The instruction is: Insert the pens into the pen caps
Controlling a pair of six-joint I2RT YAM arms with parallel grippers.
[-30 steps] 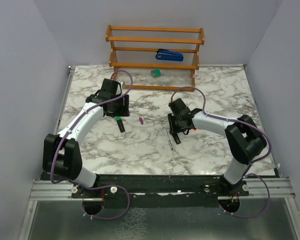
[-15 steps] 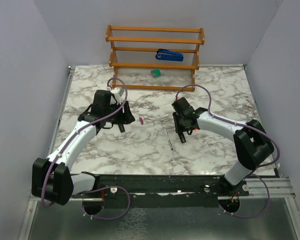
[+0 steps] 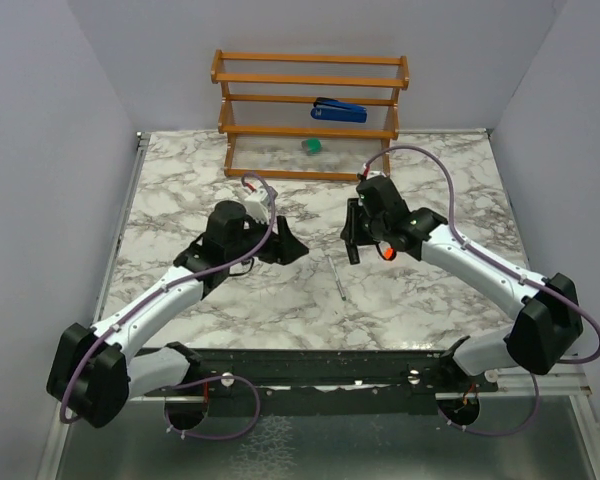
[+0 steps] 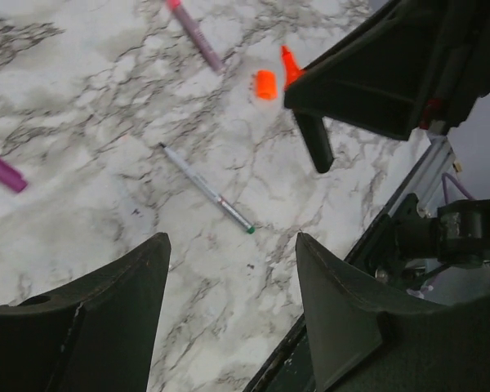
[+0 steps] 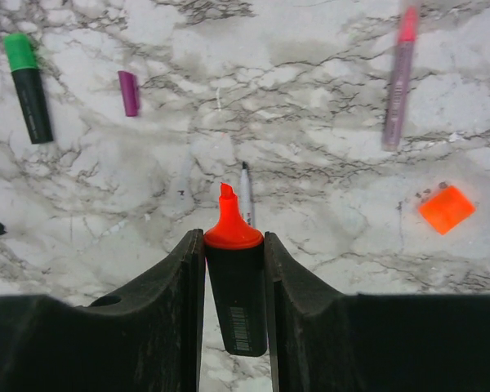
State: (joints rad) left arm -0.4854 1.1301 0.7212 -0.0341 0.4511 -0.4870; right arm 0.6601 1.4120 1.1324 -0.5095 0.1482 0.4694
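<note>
My right gripper (image 5: pixel 234 253) is shut on the stubby black orange-tipped marker (image 5: pixel 235 286), tip pointing away from the wrist, held above the table; it is right of centre in the top view (image 3: pixel 352 248). The orange cap (image 5: pixel 446 208) lies to its right on the marble. The thin grey pen (image 3: pixel 336 277) lies below the marker tip. The thin pink pen (image 5: pixel 398 82), the magenta cap (image 5: pixel 128 92) and the green-tipped marker (image 5: pixel 28 86) lie farther off. My left gripper (image 4: pixel 229 302) is open and empty above the table, just left of the right one (image 3: pixel 285 245).
A wooden rack (image 3: pixel 310 75) stands at the back with a blue stapler (image 3: pixel 338 110) on a shelf and a green block (image 3: pixel 312 146) lower down. Grey walls close in the left and right sides. The black base rail (image 3: pixel 310 365) runs along the near edge.
My left arm has swung right toward the centre, now covering the green-tipped marker and magenta cap in the top view. My right gripper has risen with the orange-tipped marker.
</note>
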